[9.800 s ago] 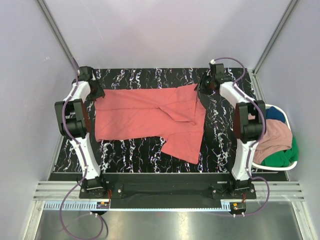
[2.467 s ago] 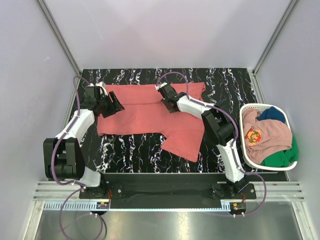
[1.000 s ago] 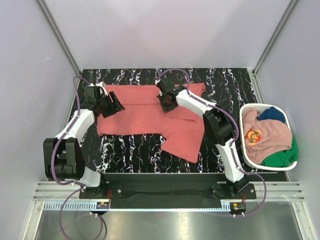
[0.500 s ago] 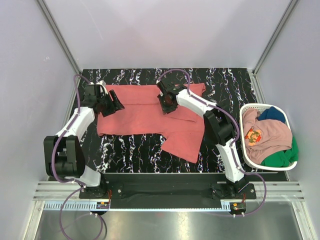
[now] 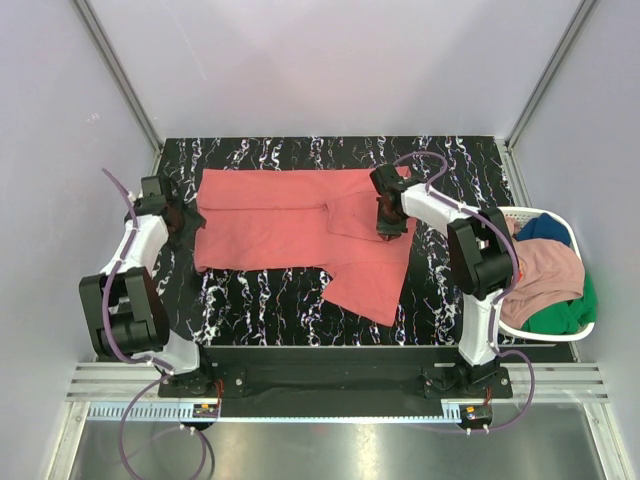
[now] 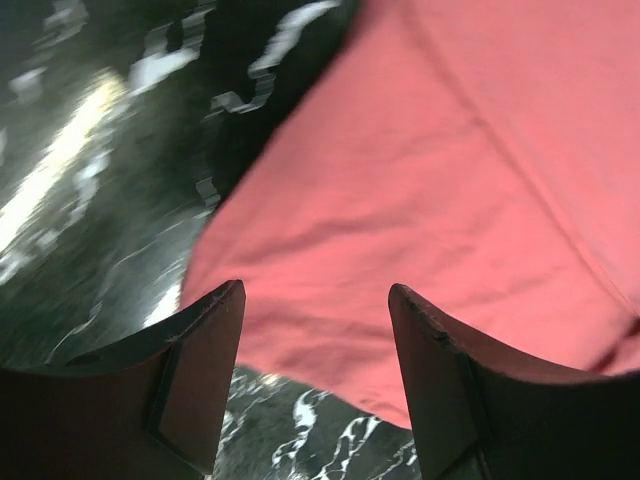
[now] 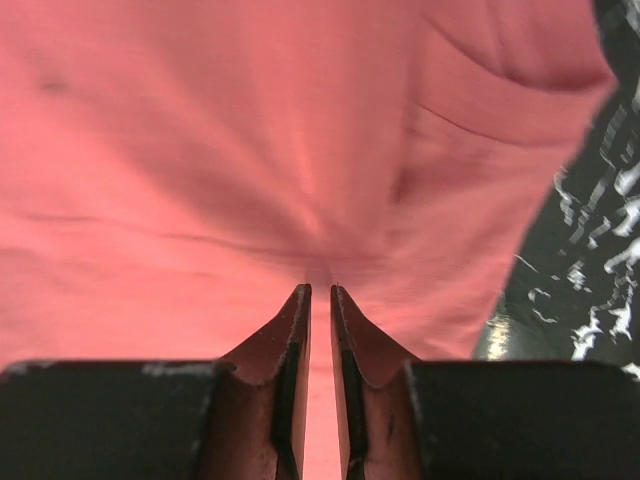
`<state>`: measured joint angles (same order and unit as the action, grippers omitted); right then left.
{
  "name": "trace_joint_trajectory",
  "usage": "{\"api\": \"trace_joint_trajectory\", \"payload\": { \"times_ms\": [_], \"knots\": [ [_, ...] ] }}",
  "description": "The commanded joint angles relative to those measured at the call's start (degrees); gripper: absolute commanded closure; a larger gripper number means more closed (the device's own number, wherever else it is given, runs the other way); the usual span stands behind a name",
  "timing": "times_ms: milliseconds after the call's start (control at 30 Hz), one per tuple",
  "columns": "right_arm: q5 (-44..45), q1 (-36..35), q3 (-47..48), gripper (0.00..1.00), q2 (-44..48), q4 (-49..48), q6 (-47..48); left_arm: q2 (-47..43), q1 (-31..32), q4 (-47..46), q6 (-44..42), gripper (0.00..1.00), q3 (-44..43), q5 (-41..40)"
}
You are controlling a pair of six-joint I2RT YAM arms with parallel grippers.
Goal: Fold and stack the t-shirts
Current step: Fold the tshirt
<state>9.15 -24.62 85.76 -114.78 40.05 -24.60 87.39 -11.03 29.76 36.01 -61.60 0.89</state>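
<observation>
- The left gripper (image 6: 315, 292) stood spread wide, and the left edge of the red shirt (image 5: 280, 225) lay just ahead of its tips on the table (image 5: 450, 290).
- The right gripper (image 7: 320, 290) was pressed nearly together, pinching a pucker of the red shirt, with creases running out from its tips.
- Most of that shirt lay flat to this gripper's left.
- Well to its right, the basket (image 5: 535, 211) held the pink shirt (image 5: 545, 270), blue shirt (image 5: 548, 228) and green shirt (image 5: 560, 315).

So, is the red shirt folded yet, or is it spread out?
Partly folded: the red shirt lies flat across the table, its far side folded over along its length and one sleeve folded in.
</observation>
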Motion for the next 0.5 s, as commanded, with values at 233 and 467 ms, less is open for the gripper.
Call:
{"api": "trace_joint_trajectory", "payload": {
  "times_ms": [233,467],
  "knots": [
    [6.6,0.5,-6.7,0.8,3.0,-3.4,-6.7,-11.9,-0.2,6.7,7.5,0.35,8.2,-17.0],
    [5.4,0.5,-7.5,0.8,6.1,-3.1,-7.7,-16.6,-4.4,2.8,11.2,0.32,15.8,-8.8]
  ]
}}
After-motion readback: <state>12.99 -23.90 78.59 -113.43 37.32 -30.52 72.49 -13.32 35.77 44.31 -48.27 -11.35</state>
